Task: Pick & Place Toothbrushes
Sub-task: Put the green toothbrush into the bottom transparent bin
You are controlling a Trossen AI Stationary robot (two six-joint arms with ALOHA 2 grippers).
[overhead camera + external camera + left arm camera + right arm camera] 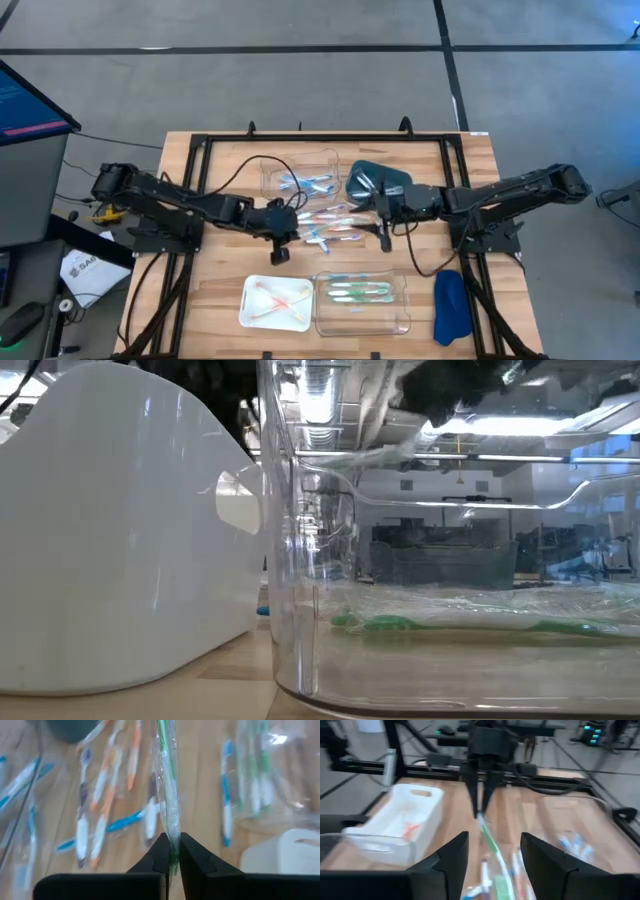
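A loose heap of wrapped toothbrushes [328, 222] in blue, orange and white lies mid-table. My left gripper [287, 230] stands at the heap's left side, shut on a green toothbrush [166, 780] in a clear wrapper. My right gripper [385, 232] is open at the heap's right side and touches nothing; its wrist view looks across at the left gripper [480, 810]. Green toothbrushes [360, 291] lie in a clear tray [402, 318], orange ones [275, 298] in a white tray [250, 312], blue ones [305, 184] in a far clear tray [270, 170]. My left gripper [171, 851] pinches the green toothbrush by one end [173, 837], wrapper and all, between its two fingertips [479, 814], which point down from above. The toothbrush runs on away from the fingers and slants toward the heap. Whether its free end [496, 865] rests there I cannot tell.
A dark teal bowl [372, 180] sits by the far clear tray, behind my right gripper. A blue cloth [450, 306] lies at the near right. The low view looks past the white tray [120, 530] and through the clear tray wall [290, 560]. A black frame [200, 150] rims the table.
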